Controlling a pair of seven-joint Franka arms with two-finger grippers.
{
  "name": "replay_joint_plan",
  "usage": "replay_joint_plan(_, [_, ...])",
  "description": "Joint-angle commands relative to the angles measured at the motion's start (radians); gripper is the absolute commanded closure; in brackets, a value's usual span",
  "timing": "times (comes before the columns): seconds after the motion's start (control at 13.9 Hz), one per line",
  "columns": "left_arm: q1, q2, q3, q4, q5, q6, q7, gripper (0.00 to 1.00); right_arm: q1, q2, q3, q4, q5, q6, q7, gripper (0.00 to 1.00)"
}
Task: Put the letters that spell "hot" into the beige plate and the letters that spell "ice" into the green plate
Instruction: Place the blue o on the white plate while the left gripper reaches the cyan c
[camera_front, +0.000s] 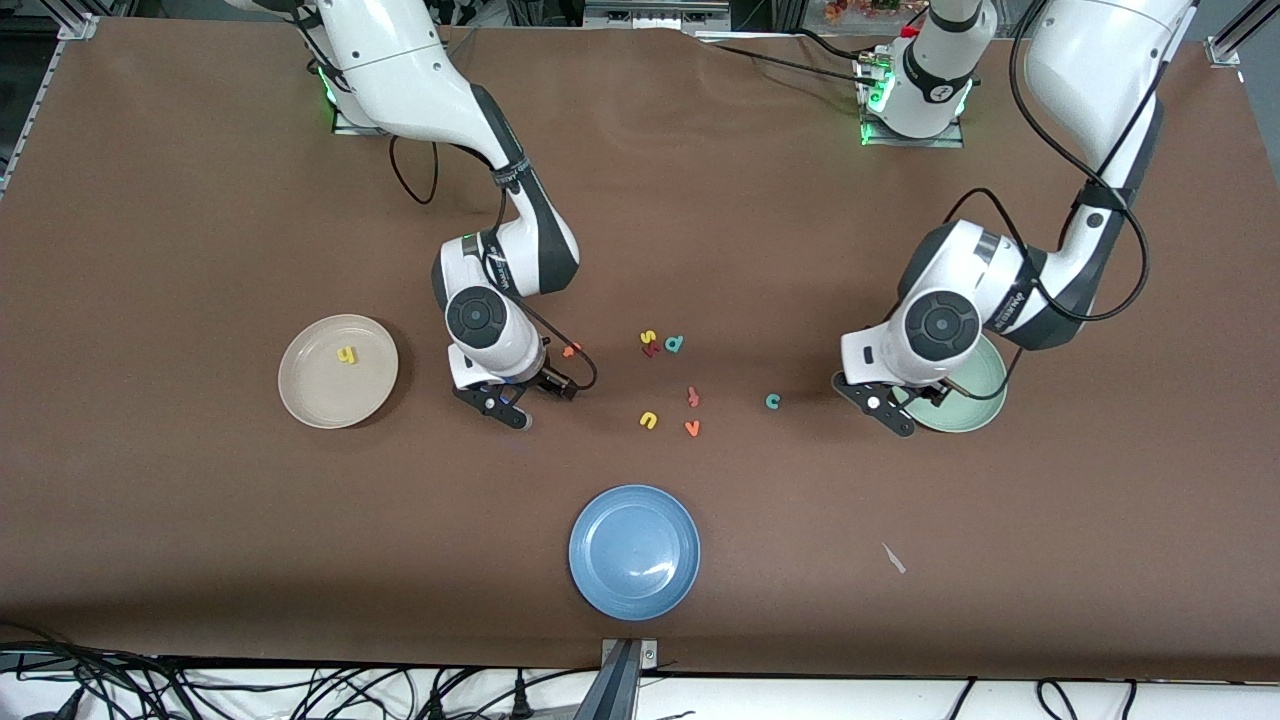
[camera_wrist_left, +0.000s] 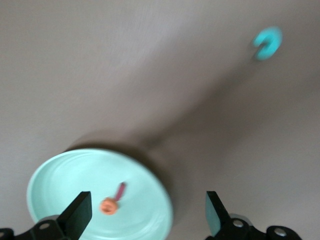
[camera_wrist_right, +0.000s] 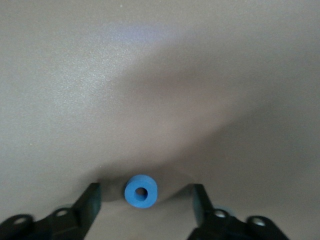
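Note:
The beige plate (camera_front: 310, 395) lies toward the right arm's end with the yellow h (camera_front: 346, 354) in it. My right gripper (camera_front: 530, 398) (camera_wrist_right: 147, 205) is low at the table, open, with the blue o (camera_wrist_right: 141, 190) between its fingers and touching neither. The orange t (camera_front: 571, 350) lies beside that hand. My left gripper (camera_front: 905, 408) (camera_wrist_left: 147, 217) hangs open and empty over the rim of the green plate (camera_front: 975, 410) (camera_wrist_left: 60, 175). The orange e (camera_wrist_left: 109, 206) and dark red i (camera_wrist_left: 120, 190) lie in that plate. The teal c (camera_front: 772, 401) (camera_wrist_left: 266, 43) lies on the table nearby.
Mid-table lie a yellow s (camera_front: 648, 338), a teal d (camera_front: 674, 344), a reddish f-like letter (camera_front: 692, 397), a yellow u (camera_front: 648, 420) and an orange v (camera_front: 692, 428). A blue plate (camera_front: 634, 550) sits nearer the front camera, a white scrap (camera_front: 893, 557) beside it.

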Motion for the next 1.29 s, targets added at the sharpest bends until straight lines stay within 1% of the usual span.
replay_joint_plan(0.0, [-0.067,0.035,-0.013,0.085,-0.037,-0.011,-0.207,0.0,0.0,0.021,-0.003,0.04,0.018,0.0,0.001,0.35])
replay_joint_plan(0.14, [-0.109,0.103,-0.013,0.169,-0.031,-0.011,-0.285,0.0,0.0,0.023,-0.003,0.04,0.02,0.0,0.005,0.44])
replay_joint_plan(0.29, [-0.139,0.161,-0.013,0.237,-0.034,-0.009,-0.303,0.0,0.0,0.026,-0.003,0.04,0.017,0.0,-0.002,0.52])
replay_joint_plan(0.36, [-0.158,0.185,-0.013,0.257,-0.038,-0.008,-0.309,0.0,0.0,0.029,-0.003,0.04,0.015,0.002,-0.002,0.53])
replay_joint_plan(0.43, [-0.166,0.205,-0.012,0.257,-0.04,0.009,-0.325,0.0,0.0,0.032,-0.003,0.04,0.015,0.002,-0.008,0.57])
replay_joint_plan(0.5, [-0.167,0.227,-0.012,0.257,-0.038,0.053,-0.347,0.0,0.0,0.034,-0.003,0.04,0.014,0.005,-0.009,0.58])
replay_joint_plan(0.58, [-0.169,0.245,-0.01,0.244,-0.028,0.111,-0.367,0.0,0.0,0.038,-0.003,0.04,0.015,0.014,-0.009,0.61])
replay_joint_plan(0.72, [-0.17,0.259,-0.009,0.233,-0.026,0.138,-0.376,0.0,0.0,0.04,-0.003,0.045,0.017,0.015,-0.009,0.68])
replay_joint_plan(0.79, [-0.178,0.275,-0.007,0.233,-0.014,0.147,-0.378,0.03,0.0,0.04,-0.003,0.045,0.018,0.015,-0.006,0.73])
replay_joint_plan(0.86, [-0.192,0.285,-0.007,0.233,0.015,0.164,-0.379,0.18,0.0,0.04,-0.003,0.045,0.018,0.014,-0.002,0.74])
replay_joint_plan(0.93, [-0.193,0.293,-0.007,0.233,0.032,0.165,-0.398,0.42,-0.002,0.038,-0.004,0.046,0.02,0.014,-0.005,0.74])
replay_joint_plan(1.01, [-0.195,0.298,-0.005,0.231,0.035,0.165,-0.408,0.52,-0.003,0.035,-0.004,0.046,0.02,0.008,-0.007,0.76])
replay_joint_plan(1.15, [-0.198,0.316,-0.005,0.231,0.052,0.167,-0.412,0.51,-0.012,0.027,-0.009,0.069,0.009,-0.024,-0.018,0.76])
replay_joint_plan(1.22, [-0.198,0.318,-0.005,0.231,0.066,0.167,-0.413,0.51,-0.024,0.024,-0.02,0.077,0.003,-0.087,-0.045,0.76])
